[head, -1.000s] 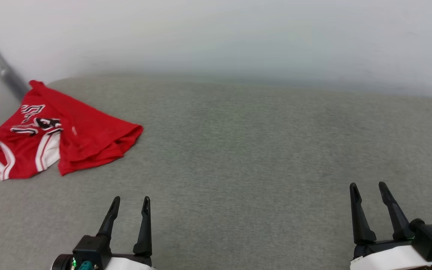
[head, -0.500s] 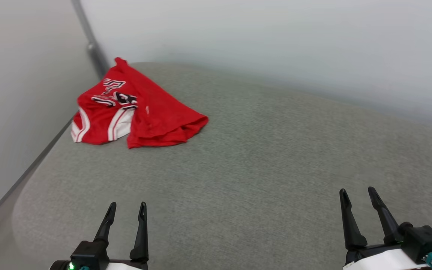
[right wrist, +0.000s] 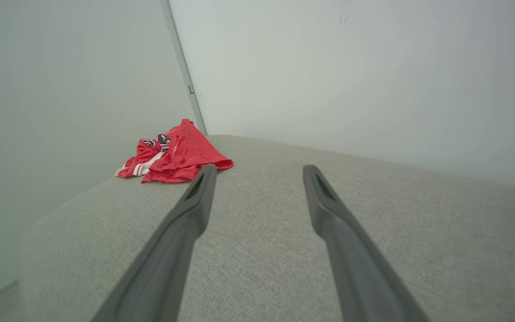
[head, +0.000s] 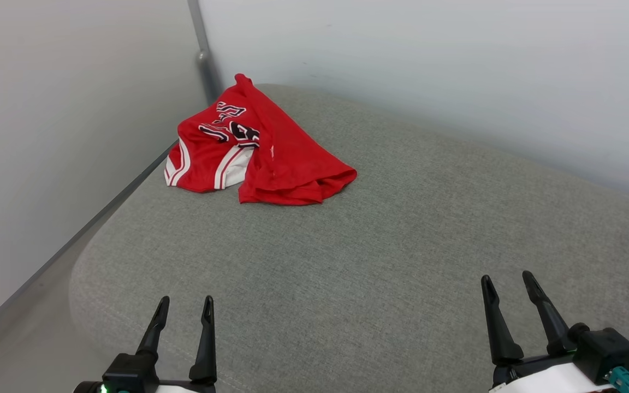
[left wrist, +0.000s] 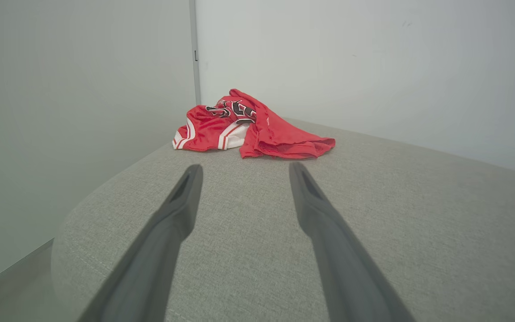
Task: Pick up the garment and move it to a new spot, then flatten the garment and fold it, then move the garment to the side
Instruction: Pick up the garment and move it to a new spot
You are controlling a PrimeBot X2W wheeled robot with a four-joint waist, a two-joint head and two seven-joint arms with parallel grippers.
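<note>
Jersey [head: 287, 158], judged light and limp, is being presented near hem [head: 287, 197] first, while left claw [head: 185, 300] and right claw [head: 506, 276] are being held wide and empty.

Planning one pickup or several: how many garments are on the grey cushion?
1: the garment lies crumpled at the far left corner of the grey cushion. Its folds could hide something smaller.

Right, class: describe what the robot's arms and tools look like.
Left tool and right tool: each two long, tapering black fingers on a black block. A green light at the left base; a white forearm shell with a teal fitting behind the right.
</note>
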